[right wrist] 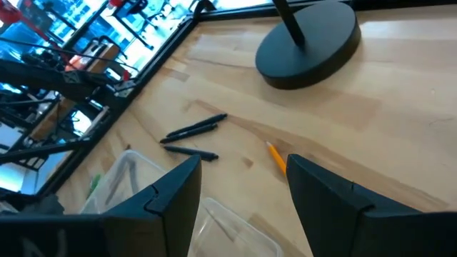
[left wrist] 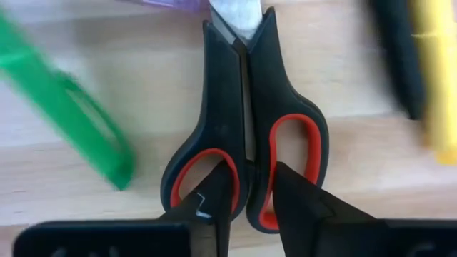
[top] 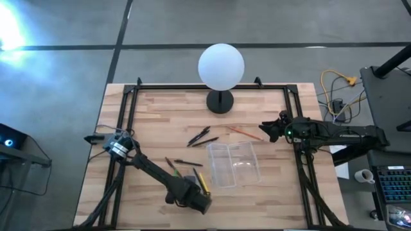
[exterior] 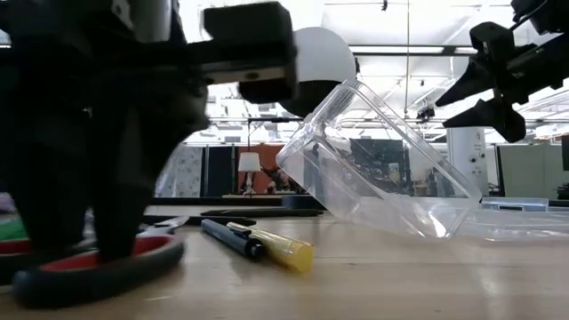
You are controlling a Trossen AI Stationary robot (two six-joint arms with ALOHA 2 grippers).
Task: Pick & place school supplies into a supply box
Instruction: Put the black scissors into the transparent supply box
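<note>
The left gripper (left wrist: 246, 203) is low over the near edge of the wooden table (top: 160, 109), its two dark fingers (left wrist: 207, 207) slightly spread and pushed down into the red-lined handle loops of the scissors (left wrist: 246, 121), which lie flat on the wood with their black handles together. Just beside the scissors lie a green pen (left wrist: 68, 107) on one side and a dark pen (left wrist: 396, 57) and a yellow pen (left wrist: 439, 78) on the other. Next to this group, near the middle of the table, sits the clear supply box (top: 232, 163), open, its lid tilted up. Beyond the box, toward the black base of the white globe lamp (top: 221, 66), lie several dark pens (top: 200, 137) and an orange pencil (top: 244, 132). The right gripper (top: 268, 128) hovers above the table at the right side, near the orange pencil, with its fingers spread apart and holding nothing.
</note>
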